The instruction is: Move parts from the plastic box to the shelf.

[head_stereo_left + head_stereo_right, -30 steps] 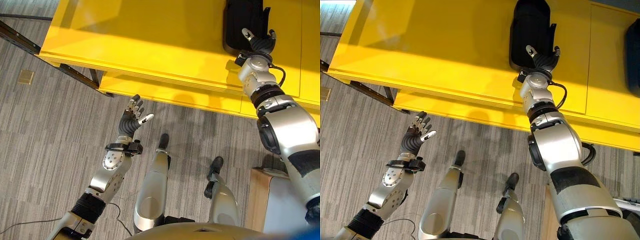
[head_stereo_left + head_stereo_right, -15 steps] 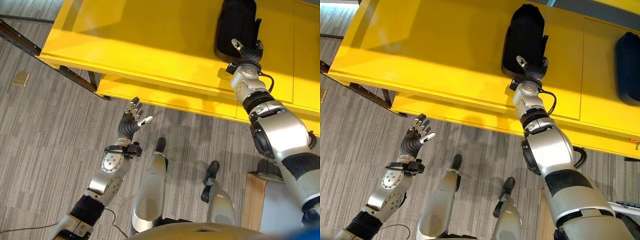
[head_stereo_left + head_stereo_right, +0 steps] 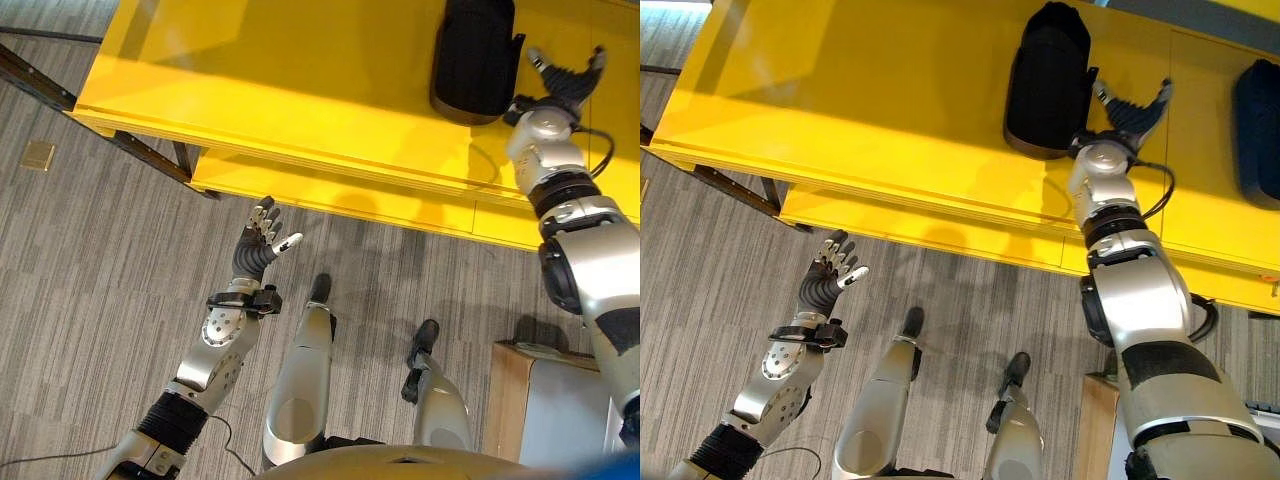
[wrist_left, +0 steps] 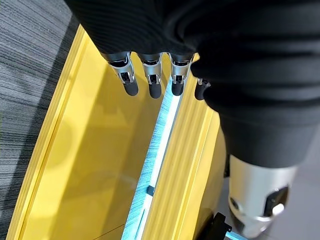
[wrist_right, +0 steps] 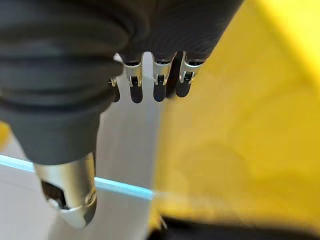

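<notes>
**On the yellow shelf, a part set down and both hands empty**

On the top board of the yellow shelf (image 3: pixel 890 90), toward its far edge, a black part (image 3: pixel 1048 80) lies flat with one rounded end pointing away from the robot. Just beside it, on the side nearer the far right corner, the right hand (image 3: pixel 1127 108) hovers with fingers and thumb spread wide and nothing between them; it appears apart from the part rather than touching it. This reads as a release: the part looks placed, and the open hand sits clear of it so as not to drag it along.

A second dark part (image 3: pixel 1257 130) rests further along the same board near its right edge, well apart from the first, which suggests the parts are being laid out in a row with room between them.

The left hand (image 3: pixel 259 240) is held out low over the floor in front of the shelf's near edge, fingers straight and relaxed, holding nothing. It seems simply parked out of the way.

The shelf is a glossy yellow surface with a lower yellow ledge (image 3: pixel 330 190) stepping out below its near edge, carried on a dark metal frame (image 3: pixel 150 152). The floor (image 3: pixel 90 290) is grey striped carpet. A pale wooden-edged box (image 3: pixel 545 395) stands by the robot's right side; whether this is the plastic box, and what it holds, cannot be told.
</notes>
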`<state>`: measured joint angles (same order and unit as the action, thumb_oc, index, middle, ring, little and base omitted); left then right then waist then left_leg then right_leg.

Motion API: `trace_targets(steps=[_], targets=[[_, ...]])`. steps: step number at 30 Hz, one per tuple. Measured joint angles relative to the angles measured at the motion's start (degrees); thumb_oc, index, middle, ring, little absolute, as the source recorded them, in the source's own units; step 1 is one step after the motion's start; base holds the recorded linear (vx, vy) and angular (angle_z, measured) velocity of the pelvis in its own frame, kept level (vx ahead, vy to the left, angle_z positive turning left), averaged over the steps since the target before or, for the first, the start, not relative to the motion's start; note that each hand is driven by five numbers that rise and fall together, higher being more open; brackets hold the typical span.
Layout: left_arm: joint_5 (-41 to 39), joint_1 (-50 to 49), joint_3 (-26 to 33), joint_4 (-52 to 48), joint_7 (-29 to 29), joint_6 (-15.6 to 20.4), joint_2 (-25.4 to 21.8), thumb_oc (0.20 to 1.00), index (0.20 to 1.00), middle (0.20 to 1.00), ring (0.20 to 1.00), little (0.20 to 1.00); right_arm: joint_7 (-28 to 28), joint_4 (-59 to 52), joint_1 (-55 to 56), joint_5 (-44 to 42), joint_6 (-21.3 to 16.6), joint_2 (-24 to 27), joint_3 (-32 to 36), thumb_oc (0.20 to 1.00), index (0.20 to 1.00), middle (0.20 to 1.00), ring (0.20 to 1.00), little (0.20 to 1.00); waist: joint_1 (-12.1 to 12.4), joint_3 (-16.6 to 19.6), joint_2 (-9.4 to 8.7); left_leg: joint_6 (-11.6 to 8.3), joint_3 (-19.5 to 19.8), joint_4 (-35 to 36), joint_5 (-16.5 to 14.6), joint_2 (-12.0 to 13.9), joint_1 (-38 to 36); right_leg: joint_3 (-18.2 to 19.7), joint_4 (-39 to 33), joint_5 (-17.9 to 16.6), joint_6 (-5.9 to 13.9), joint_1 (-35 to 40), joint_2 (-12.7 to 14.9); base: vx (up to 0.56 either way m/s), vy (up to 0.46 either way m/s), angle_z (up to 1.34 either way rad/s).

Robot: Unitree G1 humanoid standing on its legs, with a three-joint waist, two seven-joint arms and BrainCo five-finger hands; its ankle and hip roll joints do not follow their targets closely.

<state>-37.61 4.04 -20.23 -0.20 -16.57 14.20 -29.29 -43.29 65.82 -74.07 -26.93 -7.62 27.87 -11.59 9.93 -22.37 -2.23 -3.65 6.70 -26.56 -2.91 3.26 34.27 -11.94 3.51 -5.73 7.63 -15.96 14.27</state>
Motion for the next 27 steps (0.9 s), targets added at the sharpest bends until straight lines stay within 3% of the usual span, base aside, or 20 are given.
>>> trace_targets(steps=[8,13,15,17,21,24,27], targets=[[0.27,0.99,0.18,0.02,-0.01,0.21,0.39,1.000,1.000,1.000,1.000,1.000,-5.48,-20.90,11.37,9.98,1.05,-1.60,4.73,1.000,1.000,1.000,1.000,1.000,-1.06,-0.22,0.08,-0.21,-0.32,0.26,-0.06,0.75,-0.38,0.17,0.57,0.01,-0.01,-0.38,-0.36,0.00,-0.006,-0.03],[1.21,0.09,1.10,0.05,0.01,0.21,1.25,1.000,1.000,1.000,1.000,1.000,-5.83,-36.35,23.96,13.56,1.09,-6.44,5.66,1.000,1.000,1.000,1.000,1.000,-1.57,-0.47,0.08,-0.25,-1.03,0.56,-0.19,1.07,-1.37,0.86,1.22,0.25,-0.26,-0.36,-0.32,0.01,-0.037,-0.07],[1.51,-1.11,3.08,-0.09,-0.01,0.08,1.58,1.000,1.000,1.000,1.000,1.000,-3.99,-48.11,33.79,16.77,0.78,-9.70,5.52,1.000,1.000,1.000,1.000,1.000,-1.91,-0.61,0.02,-0.26,-1.14,0.64,-0.43,1.20,-1.97,1.15,1.80,0.91,0.12,-0.08,-0.37,0.01,-0.034,-0.04],[3.06,-3.16,5.07,-0.11,-0.01,-0.03,1.41,1.000,1.000,1.000,1.000,1.000,-1.72,-50.20,39.02,18.34,0.48,-11.95,4.22,1.000,1.000,1.000,1.000,1.000,-2.99,-0.73,-0.05,-0.01,-1.32,0.86,-0.86,1.51,-3.13,1.64,1.90,0.94,0.11,0.61,-0.45,0.03,-0.044,-0.10],[5.43,-5.15,7.10,-0.52,0.24,-0.19,1.44,1.000,1.000,1.000,1.000,1.000,3.29,-59.98,50.69,20.53,-0.29,-12.28,2.56,1.000,1.000,1.000,1.000,1.000,-3.44,-0.86,-0.31,-0.57,-1.38,2.02,-0.91,1.71,-5.18,1.70,1.62,1.20,0.25,2.22,-0.57,0.02,-0.026,-0.02],[5.87,-7.56,7.50,-0.60,0.46,-0.30,1.43,1.000,1.000,1.000,1.000,1.000,5.54,-60.57,54.70,20.79,-0.38,-12.23,2.00,1.000,1.000,1.000,1.000,1.000,-4.56,-0.81,-0.50,-0.91,-1.35,2.98,-0.94,2.05,-7.41,1.68,0.88,1.54,0.47,4.26,-0.59,0.08,-0.067,-0.02],[7.45,-9.34,9.92,-1.06,1.21,-0.91,1.32,1.000,1.000,1.000,1.000,1.000,8.95,-68.82,62.92,22.14,-0.99,-12.12,1.85,1.000,1.000,1.000,1.000,1.000,-5.08,-0.15,-1.51,-1.58,-1.46,5.11,-0.38,2.80,-10.00,1.59,-0.61,1.41,0.38,6.45,-1.29,0.06,-0.035,-0.01]])
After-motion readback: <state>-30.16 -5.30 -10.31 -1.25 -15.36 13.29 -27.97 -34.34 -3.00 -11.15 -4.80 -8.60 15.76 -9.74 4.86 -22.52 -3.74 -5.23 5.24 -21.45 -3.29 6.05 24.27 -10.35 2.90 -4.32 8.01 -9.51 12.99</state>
